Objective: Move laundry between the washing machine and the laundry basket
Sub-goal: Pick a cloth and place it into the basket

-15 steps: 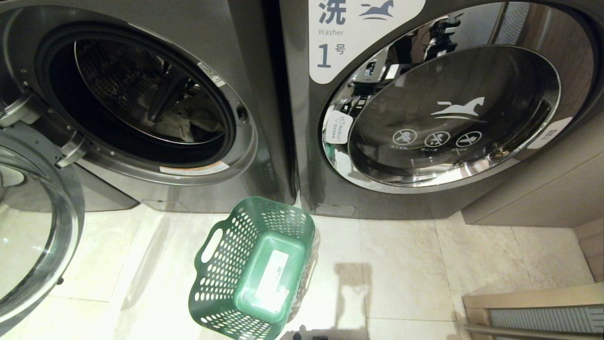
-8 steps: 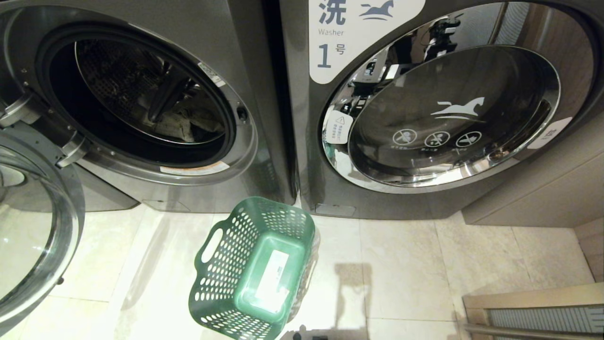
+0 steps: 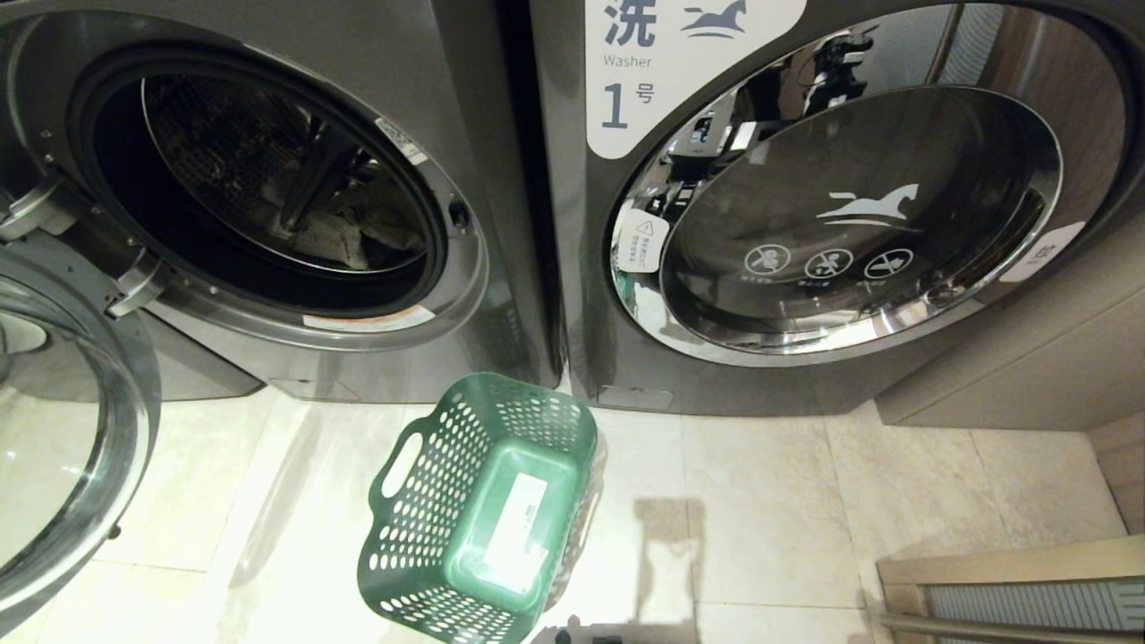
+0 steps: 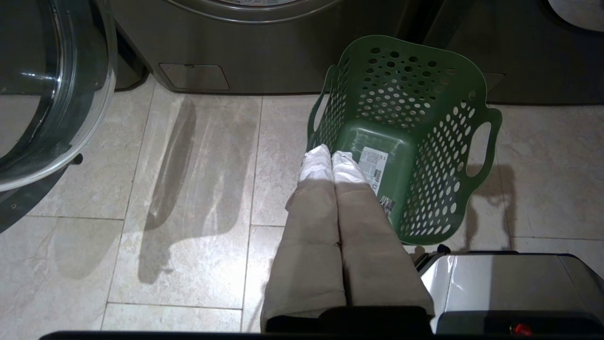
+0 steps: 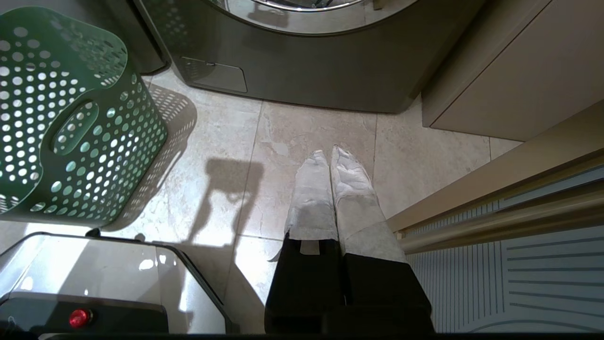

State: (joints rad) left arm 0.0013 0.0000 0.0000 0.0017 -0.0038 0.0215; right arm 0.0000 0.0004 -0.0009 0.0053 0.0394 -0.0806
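The washing machine [image 3: 474,134] on the left stands with its round door [image 3: 80,420] swung out to the left. The laundry [image 3: 344,234], pale and darker cloth, lies low in its drum. The green laundry basket [image 3: 420,519] sits on the floor tiles before the gap between the two machines, with only a white sticker on its base. Neither arm shows in the head view. My left gripper [image 4: 331,153] is shut and holds nothing, its tips over the basket's [image 4: 424,123] near edge. My right gripper [image 5: 330,153] is shut and holds nothing above bare tiles, to the right of the basket [image 5: 71,118].
The machine labelled Washer 1 [image 3: 617,98] stands closed on the right. A beige cabinet [image 3: 1029,358] and a ribbed panel with a rail [image 5: 519,264] bound the right side. My white base [image 4: 509,283] sits just behind the basket.
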